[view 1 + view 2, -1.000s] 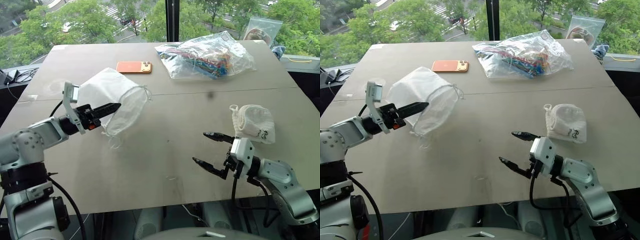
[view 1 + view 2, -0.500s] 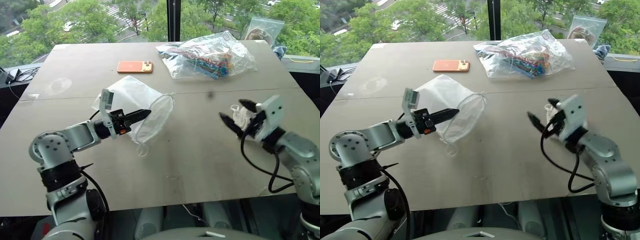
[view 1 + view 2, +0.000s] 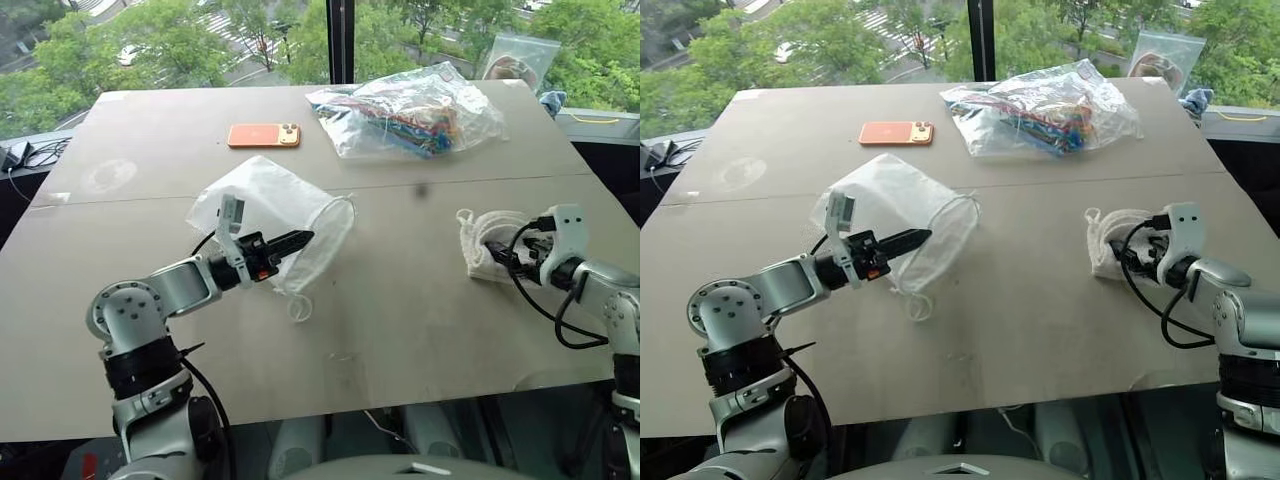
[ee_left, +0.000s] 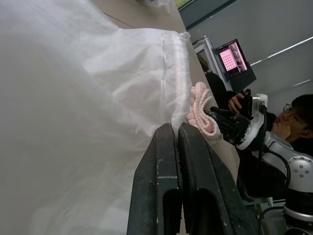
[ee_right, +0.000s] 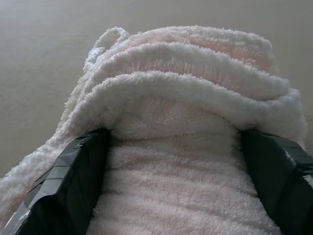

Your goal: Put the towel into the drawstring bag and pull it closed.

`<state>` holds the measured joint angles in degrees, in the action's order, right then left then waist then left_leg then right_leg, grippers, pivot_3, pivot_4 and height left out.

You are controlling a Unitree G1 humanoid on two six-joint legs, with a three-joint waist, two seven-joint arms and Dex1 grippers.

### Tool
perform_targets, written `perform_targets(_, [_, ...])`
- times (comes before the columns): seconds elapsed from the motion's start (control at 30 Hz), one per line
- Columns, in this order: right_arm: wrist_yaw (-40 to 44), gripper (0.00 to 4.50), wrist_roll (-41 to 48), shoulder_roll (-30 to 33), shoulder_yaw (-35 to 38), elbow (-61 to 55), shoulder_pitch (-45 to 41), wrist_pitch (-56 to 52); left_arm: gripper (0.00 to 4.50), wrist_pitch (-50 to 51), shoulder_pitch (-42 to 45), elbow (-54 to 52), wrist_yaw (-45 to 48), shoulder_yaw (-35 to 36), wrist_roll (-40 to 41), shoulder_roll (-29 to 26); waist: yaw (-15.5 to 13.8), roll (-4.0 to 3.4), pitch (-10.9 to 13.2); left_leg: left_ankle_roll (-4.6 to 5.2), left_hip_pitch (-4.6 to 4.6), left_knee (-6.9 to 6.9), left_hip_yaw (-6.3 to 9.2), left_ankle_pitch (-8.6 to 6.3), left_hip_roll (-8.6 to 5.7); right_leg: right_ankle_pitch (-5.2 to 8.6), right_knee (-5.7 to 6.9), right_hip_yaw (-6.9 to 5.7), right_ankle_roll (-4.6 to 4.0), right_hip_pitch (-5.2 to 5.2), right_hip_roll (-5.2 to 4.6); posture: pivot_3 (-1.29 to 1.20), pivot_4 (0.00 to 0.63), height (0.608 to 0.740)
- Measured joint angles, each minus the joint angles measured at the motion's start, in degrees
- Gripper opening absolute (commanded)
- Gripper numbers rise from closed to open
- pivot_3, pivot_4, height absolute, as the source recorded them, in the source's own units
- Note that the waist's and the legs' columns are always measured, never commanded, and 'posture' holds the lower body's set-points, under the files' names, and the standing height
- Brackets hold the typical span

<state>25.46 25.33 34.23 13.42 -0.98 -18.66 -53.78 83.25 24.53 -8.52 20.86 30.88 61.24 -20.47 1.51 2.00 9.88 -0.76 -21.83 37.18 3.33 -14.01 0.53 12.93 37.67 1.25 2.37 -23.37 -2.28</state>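
Note:
The drawstring bag [image 3: 268,195], a thin white pouch, lies tilted at the table's middle left with its open mouth facing right and a cord loop hanging below. My left gripper [image 3: 300,239] is shut on the bag's rim; in the left wrist view the black fingers [image 4: 168,161] pinch the sheer fabric. The towel [image 3: 478,232], a cream ribbed cloth, rests on the table at the right. My right gripper [image 3: 505,252] is open and pushed onto the towel [image 5: 181,122], with one finger [image 5: 68,186] on each side of it.
An orange phone [image 3: 266,135] lies at the back of the table. A clear plastic bag of colourful items [image 3: 410,110] sits at the back right, with another plastic bag [image 3: 520,55] behind it. A person [image 4: 293,117] sits beyond the table's right side.
My right gripper swung right and forward from the table's front to the towel, and its fingers now straddle it. My left gripper carried the bag right and slightly down.

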Motion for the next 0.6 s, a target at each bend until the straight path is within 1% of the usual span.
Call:
perform_targets(0.07, [2.1,4.50,-1.2,0.0,-1.7,4.9,-2.2,1.7,0.05,-0.3,-0.3,-0.1,-0.1,0.0,0.4,-0.1,0.5,0.47,-0.3,0.00,0.10,0.01,0.01,0.00,0.04,0.15,-0.03,-0.02,-0.11,0.10,0.03,0.00,0.150,0.740])
perform_targets(0.13, [4.4,4.50,-2.7,0.0,-3.5,9.4,-4.3,3.6,0.05,-0.9,-0.6,-0.5,-0.2,-0.1,0.9,-0.1,1.0,0.95,-0.6,0.00,0.30,0.05,0.01,0.00,0.09,0.23,-0.07,-0.01,-0.03,0.33,0.06,0.00,0.150,0.740])
perform_targets(0.17, [5.4,3.95,-3.7,0.0,-4.5,11.5,-5.2,4.8,0.00,-1.2,-0.7,-0.7,-0.3,-0.1,1.0,-0.1,1.1,1.08,-0.7,0.00,0.48,0.05,0.00,0.00,0.10,0.24,-0.10,-0.01,-0.02,0.50,0.07,0.00,0.150,0.740])
perform_targets(0.2, [6.1,3.65,-4.8,0.1,-5.6,13.1,-5.7,5.9,0.00,-1.4,-1.0,-0.9,-0.5,-0.1,1.2,-0.1,1.1,1.15,-0.7,0.00,0.82,0.03,-0.01,-0.01,0.12,0.26,-0.18,0.00,0.00,0.83,0.08,0.00,0.150,0.740])
perform_targets(0.23, [6.9,3.17,-6.1,0.4,-6.6,14.5,-6.2,7.3,0.00,-1.6,-1.3,-1.1,-0.6,-0.1,1.5,-0.1,1.1,1.23,-0.8,-0.01,1.12,0.02,0.00,-0.02,0.14,0.27,-0.23,-0.01,0.01,1.10,0.08,0.00,0.150,0.740])
perform_targets(0.27, [7.5,2.84,-7.1,0.5,-7.3,15.6,-6.6,8.4,0.00,-1.8,-1.5,-1.2,-0.7,-0.1,1.7,-0.2,1.1,1.24,-0.8,-0.01,1.23,0.01,0.05,-0.02,0.16,0.28,-0.31,-0.05,0.01,1.24,0.09,0.00,0.150,0.740])
perform_targets(0.3, [8.3,2.30,-8.0,0.3,-8.1,16.5,-7.0,9.7,0.00,-2.3,-2.2,-1.6,-0.9,-0.1,2.0,-0.5,1.2,1.27,-0.8,-0.02,1.24,0.01,0.06,-0.03,0.27,0.28,-0.42,-0.06,0.01,1.27,0.17,0.00,0.150,0.740])
perform_targets(0.33, [8.9,1.98,-8.6,0.2,-8.3,17.0,-7.1,10.6,0.00,-2.4,-2.5,-1.7,-1.0,-0.1,2.0,-0.6,1.1,1.27,-0.8,-0.02,1.22,0.01,0.07,-0.03,0.34,0.28,-0.48,-0.07,0.01,1.27,0.23,0.00,0.150,0.740])
perform_targets(0.47, [9.5,0.16,-10.2,-0.7,-8.7,16.5,-6.4,14.7,0.00,-2.9,-3.0,-2.1,-1.4,-0.1,2.7,-0.7,1.1,1.29,-0.8,-0.04,1.19,-0.04,0.04,-0.03,0.46,0.27,-0.55,-0.07,0.01,1.27,0.34,0.00,0.150,0.740])
perform_targets(0.5, [9.5,0.03,-10.5,-1.0,-8.7,15.7,-5.8,15.7,0.00,-3.2,-3.1,-2.2,-1.4,-0.1,3.1,-0.8,1.2,1.29,-0.8,-0.07,1.19,-0.05,0.03,-0.05,0.47,0.27,-0.56,-0.05,0.00,1.27,0.35,0.00,0.150,0.740])
perform_targets(0.6, [8.5,0.03,-10.4,-2.7,-6.2,11.3,-2.0,18.9,0.00,-4.0,-4.2,-2.2,-1.4,-0.4,3.4,-1.4,1.1,1.08,-0.7,-0.21,1.15,-0.11,0.01,-0.13,0.48,0.27,-0.57,-0.02,0.00,1.21,0.36,0.00,0.150,0.740])
